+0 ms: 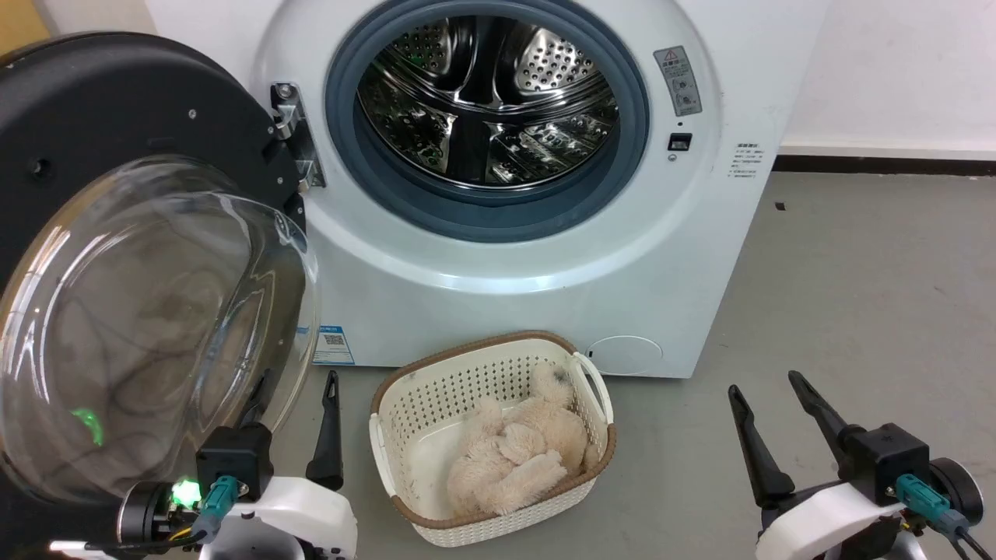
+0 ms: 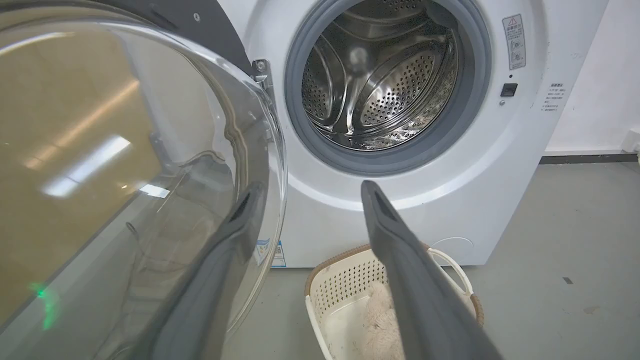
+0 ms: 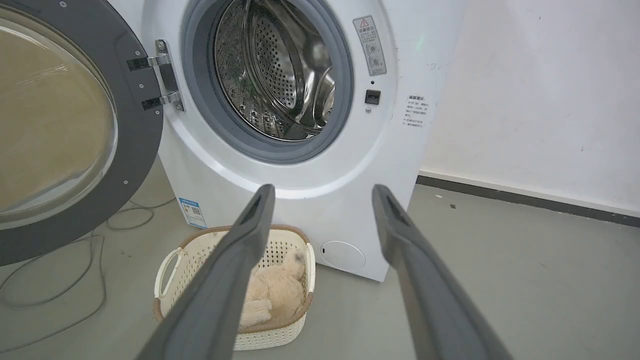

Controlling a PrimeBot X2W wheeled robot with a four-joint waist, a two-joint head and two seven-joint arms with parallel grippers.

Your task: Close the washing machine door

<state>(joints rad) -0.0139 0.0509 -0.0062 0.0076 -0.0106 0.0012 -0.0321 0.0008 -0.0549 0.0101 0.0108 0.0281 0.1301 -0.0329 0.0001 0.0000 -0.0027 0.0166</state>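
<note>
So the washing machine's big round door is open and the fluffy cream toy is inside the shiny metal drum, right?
Not quite. The black-framed round glass door is open, but the fluffy cream toy lies in the cream perforated plastic basket on the floor, not in the shiny steel drum. The head view shows it.

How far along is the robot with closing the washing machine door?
Done: nothing yet; the washing machine door stands wide open, leaving the steel drum exposed. In hand: the open left gripper sits beside the door's glass bowl; contact is unclear. Left: swinging the door shut against the washing machine. The right gripper is open.
</note>
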